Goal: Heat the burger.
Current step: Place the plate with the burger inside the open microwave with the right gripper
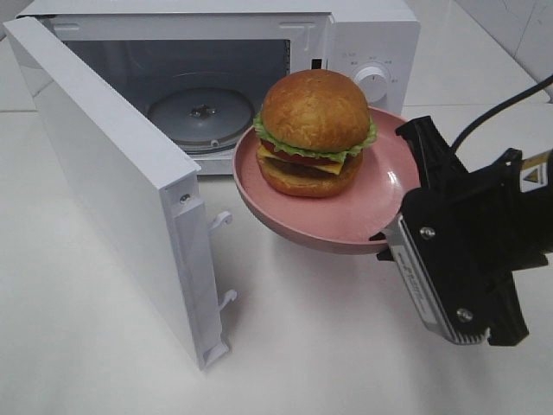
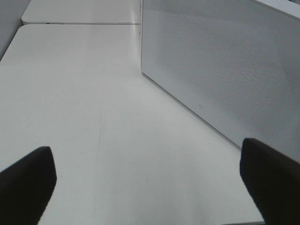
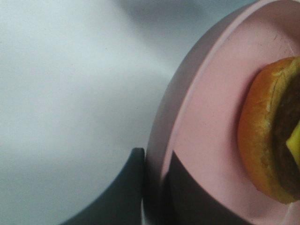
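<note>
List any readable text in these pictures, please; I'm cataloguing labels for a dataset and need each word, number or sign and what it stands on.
None can be read.
Microwave control panel: small grey marks around the dial, too small and blurred to read.
Right tool: faint engraving on its metal strip, illegible; a yellowish sticker on the arm, blurred.
Left wrist and right wrist views: no text.

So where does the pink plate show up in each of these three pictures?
Exterior high: the pink plate is centre-right, held up before the open microwave by the right gripper.
Left wrist: not in view; only the microwave door and table.
Right wrist: its rim fills the right side.
Shared landmark: the burger.
</note>
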`<action>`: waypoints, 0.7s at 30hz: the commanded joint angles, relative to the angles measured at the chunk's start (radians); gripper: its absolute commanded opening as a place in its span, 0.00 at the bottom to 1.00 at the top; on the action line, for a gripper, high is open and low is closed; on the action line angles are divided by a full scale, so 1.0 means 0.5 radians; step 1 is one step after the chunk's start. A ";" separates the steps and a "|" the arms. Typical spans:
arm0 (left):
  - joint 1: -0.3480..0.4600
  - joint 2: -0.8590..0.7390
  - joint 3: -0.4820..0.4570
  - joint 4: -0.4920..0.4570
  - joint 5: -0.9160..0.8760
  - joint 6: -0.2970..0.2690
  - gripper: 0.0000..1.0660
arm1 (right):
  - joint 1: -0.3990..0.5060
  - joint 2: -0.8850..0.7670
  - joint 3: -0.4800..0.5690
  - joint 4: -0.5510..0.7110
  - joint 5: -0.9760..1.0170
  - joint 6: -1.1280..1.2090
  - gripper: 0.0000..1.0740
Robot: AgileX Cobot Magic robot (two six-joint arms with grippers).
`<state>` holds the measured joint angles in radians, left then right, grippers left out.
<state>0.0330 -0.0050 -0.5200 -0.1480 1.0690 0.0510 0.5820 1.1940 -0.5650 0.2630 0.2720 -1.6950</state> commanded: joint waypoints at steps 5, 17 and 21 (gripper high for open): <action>0.008 -0.034 0.010 -0.006 -0.010 0.000 0.94 | -0.002 -0.236 0.060 -0.194 0.002 0.258 0.00; 0.008 -0.034 0.010 -0.006 -0.010 0.000 0.94 | -0.002 -0.584 0.066 -0.772 0.428 1.006 0.00; 0.008 -0.034 0.010 -0.006 -0.010 0.000 0.94 | -0.002 -0.672 0.066 -0.934 0.534 1.246 0.00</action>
<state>0.0330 -0.0050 -0.5200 -0.1480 1.0690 0.0510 0.5820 0.8980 -0.5260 -0.1320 0.5540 -1.1600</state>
